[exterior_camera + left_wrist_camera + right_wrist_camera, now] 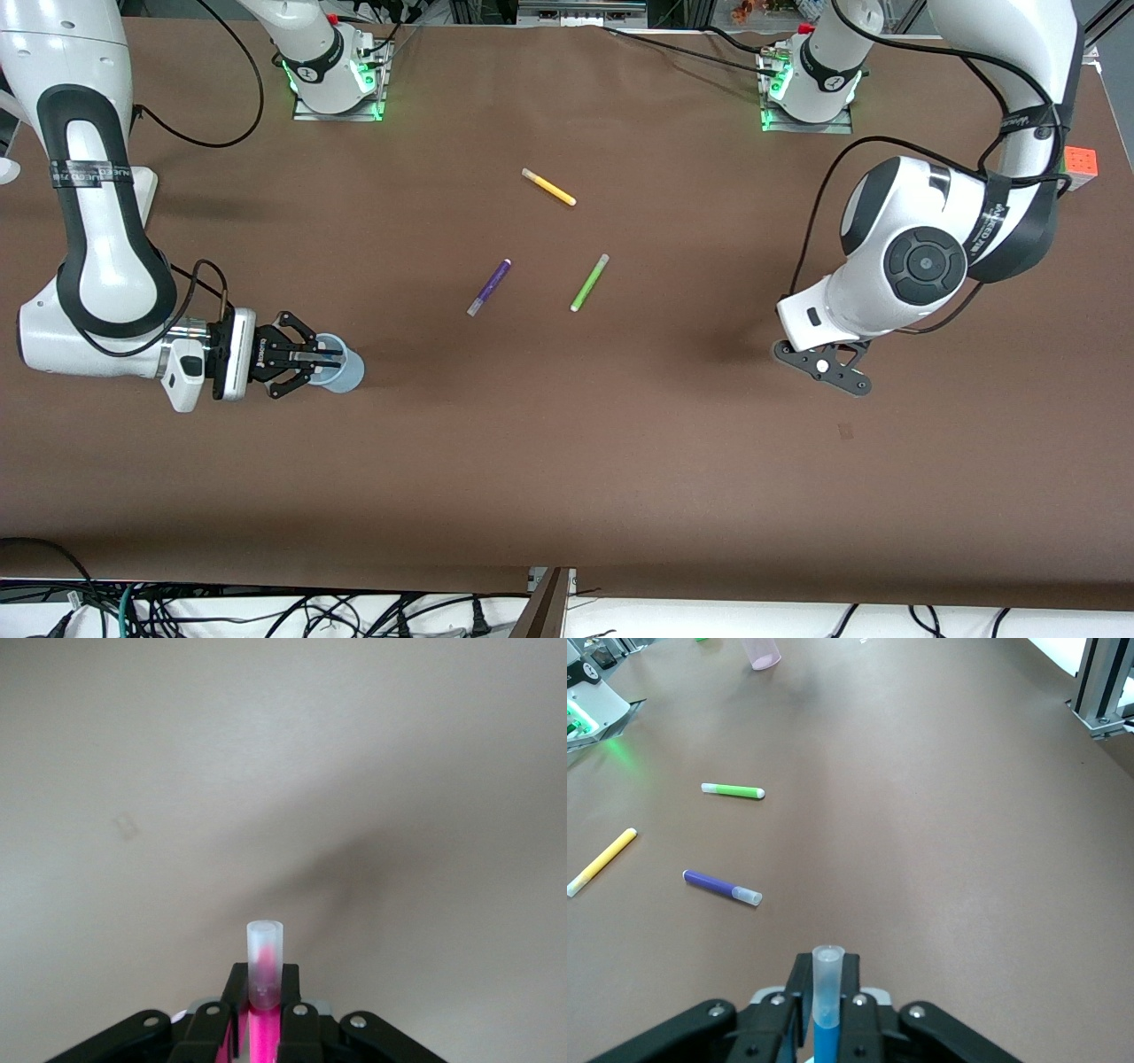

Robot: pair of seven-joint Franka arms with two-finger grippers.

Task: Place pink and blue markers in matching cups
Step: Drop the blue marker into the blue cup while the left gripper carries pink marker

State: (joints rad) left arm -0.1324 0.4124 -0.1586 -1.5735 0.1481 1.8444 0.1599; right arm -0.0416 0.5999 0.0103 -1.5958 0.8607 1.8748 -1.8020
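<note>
My right gripper (pixel 312 356) is shut on the blue marker (pixel 827 992) and holds it aslant, pale cap up, at the pale blue cup (pixel 345 368) near the right arm's end of the table. In its own wrist view the right gripper (pixel 827 973) clamps the marker between both fingers. My left gripper (pixel 264 981) is shut on the pink marker (pixel 264 958), pale cap pointing away from the wrist. In the front view the left gripper (pixel 831 367) is mostly hidden under its wrist. The pale pink cup (pixel 760 652) shows only in the right wrist view.
A purple pen (pixel 489 287), a lime-green pen (pixel 589 282) and a yellow pen (pixel 548 187) lie mid-table, the yellow one nearest the bases. A colour cube (pixel 1081 167) sits at the table's edge by the left arm.
</note>
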